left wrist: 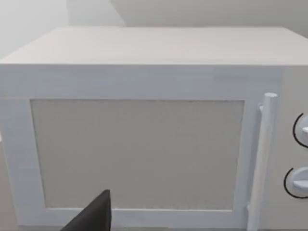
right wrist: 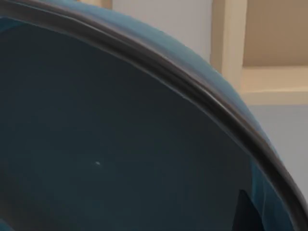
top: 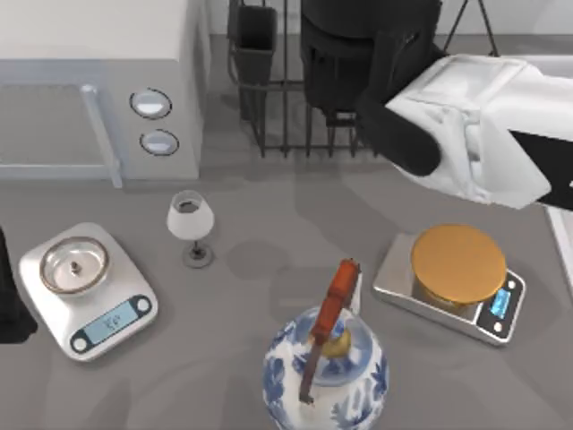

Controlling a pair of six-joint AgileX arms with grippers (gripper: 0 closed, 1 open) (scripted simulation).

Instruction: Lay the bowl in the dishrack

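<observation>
Bowl point(top: 358, 40): dark, held over the rack point(top: 269, 107) at far centre, so it can drop between tines; my right gripper point(top: 394, 107) grips its rim. Left arm point(top: 11, 313) parked near left, fingers' state untellable

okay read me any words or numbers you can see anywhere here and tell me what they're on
White scale, left side of the table: its display shows marks too blurred to read.
Silver scale, right side: its blue display is too small to read.
Microwave: two dials, no readable labels.
</observation>
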